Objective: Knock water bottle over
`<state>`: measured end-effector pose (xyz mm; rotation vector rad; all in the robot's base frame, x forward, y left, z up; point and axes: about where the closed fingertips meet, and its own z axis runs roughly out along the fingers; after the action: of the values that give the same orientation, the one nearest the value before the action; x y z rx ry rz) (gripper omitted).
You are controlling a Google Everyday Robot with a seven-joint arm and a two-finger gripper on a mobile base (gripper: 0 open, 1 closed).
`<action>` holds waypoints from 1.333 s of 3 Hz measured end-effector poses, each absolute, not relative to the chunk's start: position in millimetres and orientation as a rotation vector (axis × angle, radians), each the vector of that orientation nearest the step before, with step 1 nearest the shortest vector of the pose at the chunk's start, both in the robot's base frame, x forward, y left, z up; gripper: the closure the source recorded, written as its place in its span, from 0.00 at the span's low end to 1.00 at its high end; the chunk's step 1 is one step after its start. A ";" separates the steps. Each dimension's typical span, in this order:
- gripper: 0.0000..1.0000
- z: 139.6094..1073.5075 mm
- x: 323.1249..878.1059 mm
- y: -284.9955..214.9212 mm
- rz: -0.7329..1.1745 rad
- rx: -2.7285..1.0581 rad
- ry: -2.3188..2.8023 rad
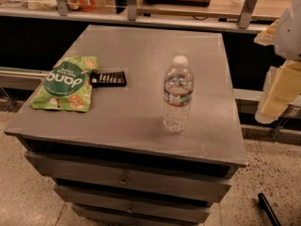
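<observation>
The water bottle [178, 94] stands upright on the grey cabinet top [141, 46], right of centre and towards the front. It is clear and ribbed, with a white cap and a narrow green and red label band. My gripper [281, 92] shows as pale cream and white parts at the right edge of the view, off the cabinet's right side. It is well apart from the bottle and at about its height.
A green snack bag [66, 83] lies on the left of the top, with a dark flat bar [108, 78] beside it. The cabinet has drawers [127, 180] below. A counter with metal posts [141, 4] runs behind. A black rod [268, 209] lies on the floor at the lower right.
</observation>
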<state>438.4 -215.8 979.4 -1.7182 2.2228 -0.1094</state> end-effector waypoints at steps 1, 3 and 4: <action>0.00 979.4 438.4 -215.8 -0.109 -1.718 2.223; 0.00 951.5 441.3 -211.0 0.179 -1.488 2.165; 0.00 926.8 446.0 -209.1 0.312 -1.318 2.043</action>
<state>446.0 -209.1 926.8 -1.3180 2.0434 0.3119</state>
